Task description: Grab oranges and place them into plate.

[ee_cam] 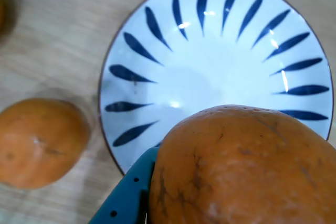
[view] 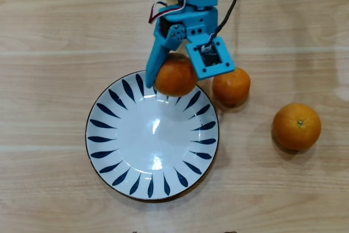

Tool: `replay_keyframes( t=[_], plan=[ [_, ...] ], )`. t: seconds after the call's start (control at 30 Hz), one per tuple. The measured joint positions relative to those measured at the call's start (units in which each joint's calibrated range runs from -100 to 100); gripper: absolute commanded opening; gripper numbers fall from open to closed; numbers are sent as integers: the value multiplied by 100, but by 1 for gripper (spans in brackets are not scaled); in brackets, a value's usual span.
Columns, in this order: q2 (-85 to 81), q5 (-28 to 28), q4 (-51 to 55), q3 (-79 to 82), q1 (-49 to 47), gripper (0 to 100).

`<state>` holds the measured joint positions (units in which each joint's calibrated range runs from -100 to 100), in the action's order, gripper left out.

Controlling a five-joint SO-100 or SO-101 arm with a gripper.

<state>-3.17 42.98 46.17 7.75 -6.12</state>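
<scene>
My blue gripper (view: 175, 78) is shut on an orange (view: 175, 76), held over the far rim of the white plate (view: 109, 151) with dark blue leaf strokes. In the wrist view that orange (ee_cam: 247, 166) fills the lower right, one blue finger (ee_cam: 128, 198) showing at its left, with the plate (ee_cam: 220, 72) beneath it. A second small orange (view: 231, 86) lies on the table just right of the plate, seen in the wrist view as the orange (ee_cam: 39, 142) at left. A larger orange (view: 296, 126) with a green stem dot lies farther right. Nothing lies in the plate.
Everything rests on a light wooden table (view: 49, 47). The arm's blue body and its cable (view: 232, 4) come in from the top centre of the overhead view.
</scene>
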Motion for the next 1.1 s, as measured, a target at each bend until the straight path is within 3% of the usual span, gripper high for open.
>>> replay_keyframes(
  t=[0.43,0.67,0.77,0.9,1.0,1.1],
  plan=[
    [1168,-151,-612,9,321,32],
    [1168,-151,-620,-18,312,50],
    [1168,-151,-620,-89,270,49],
    [1126,-151,-594,-106,34,40],
    [702,-151,-207,-168,-127,32],
    [339,-151,327,-434,-304,30]
  ],
)
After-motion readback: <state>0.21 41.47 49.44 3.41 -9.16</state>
